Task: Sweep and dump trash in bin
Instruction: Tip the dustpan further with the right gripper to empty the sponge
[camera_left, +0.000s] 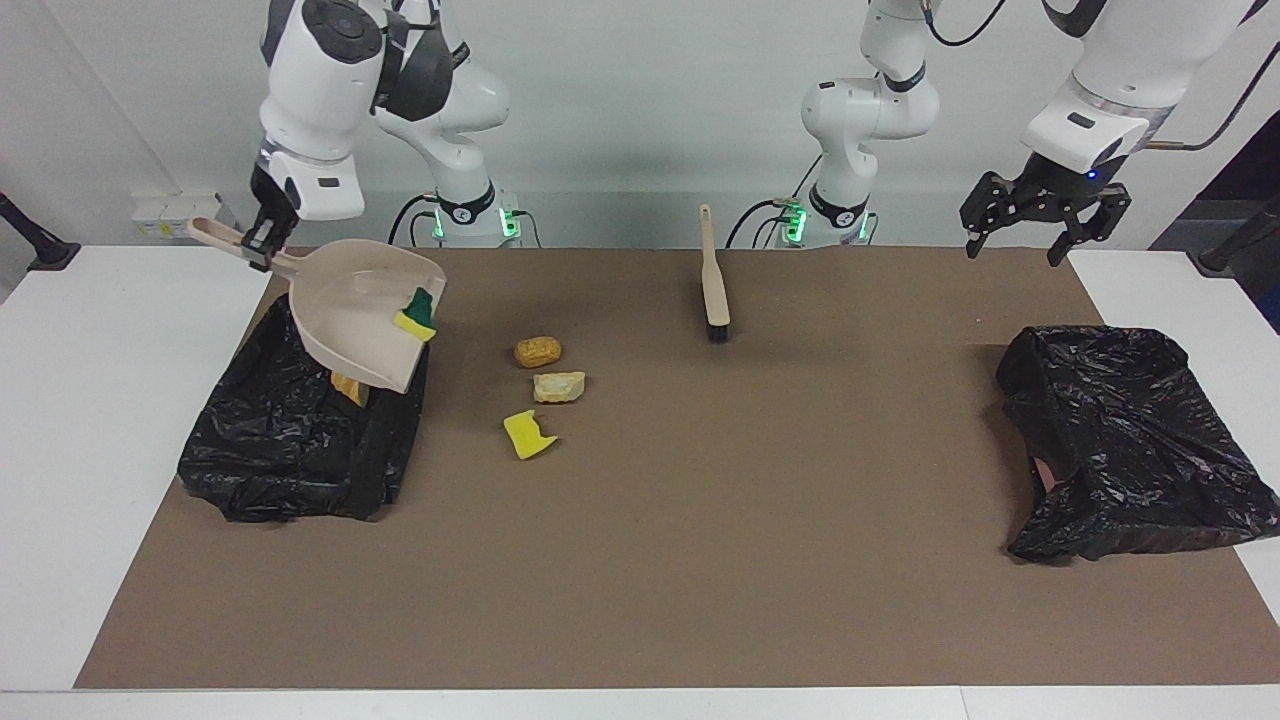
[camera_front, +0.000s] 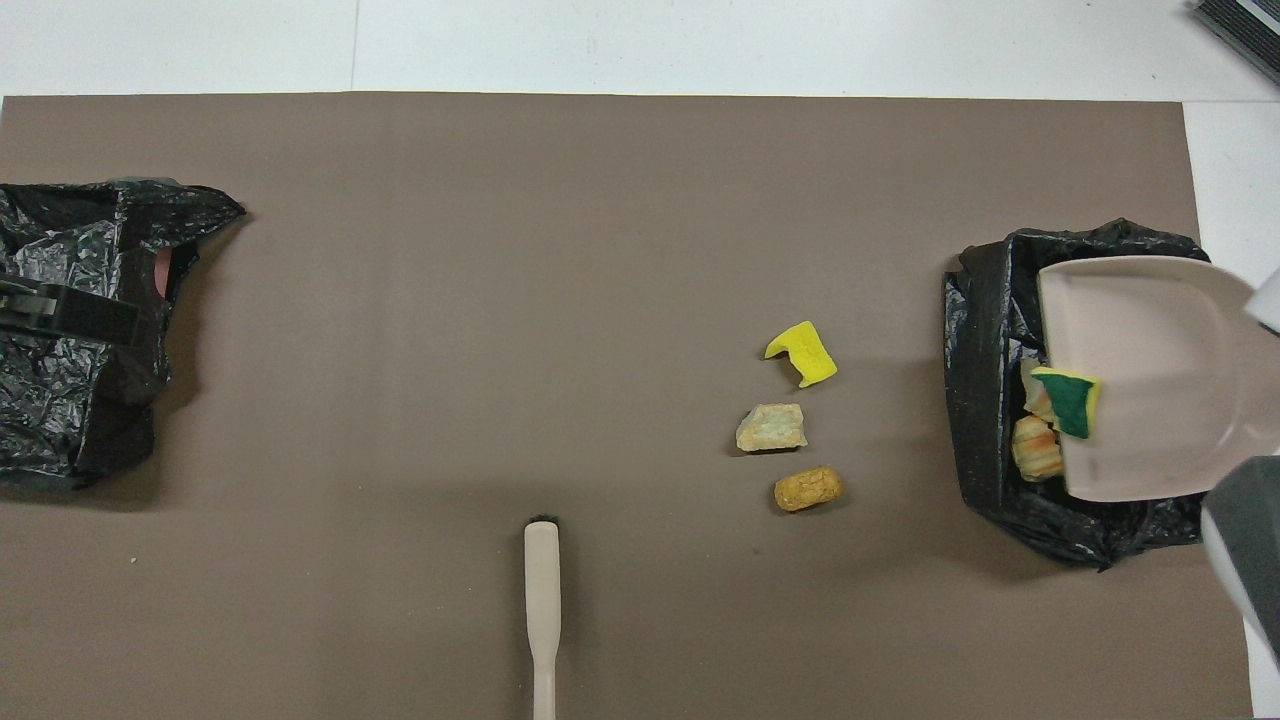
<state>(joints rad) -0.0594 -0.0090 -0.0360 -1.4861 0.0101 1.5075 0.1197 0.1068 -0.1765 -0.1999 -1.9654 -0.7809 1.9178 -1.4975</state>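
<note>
My right gripper (camera_left: 258, 245) is shut on the handle of the beige dustpan (camera_left: 350, 305), which hangs tilted, lip down, over the black-bagged bin (camera_left: 290, 450) at the right arm's end. A green-backed yellow sponge scrap (camera_left: 417, 315) clings to the pan's lip (camera_front: 1070, 400). Tan and yellow trash (camera_front: 1035, 450) lies inside the bin (camera_front: 985, 330). On the mat beside the bin lie an orange chunk (camera_left: 537, 351), a pale bread chunk (camera_left: 558, 386) and a yellow sponge bit (camera_left: 527, 435). My left gripper (camera_left: 1015, 250) hangs open in the air, holding nothing.
The beige brush (camera_left: 713, 280) lies on the brown mat near the robots, bristles pointing away from them. A second black-bagged bin (camera_left: 1130, 440) stands at the left arm's end, under the left gripper in the overhead view. White table borders the mat.
</note>
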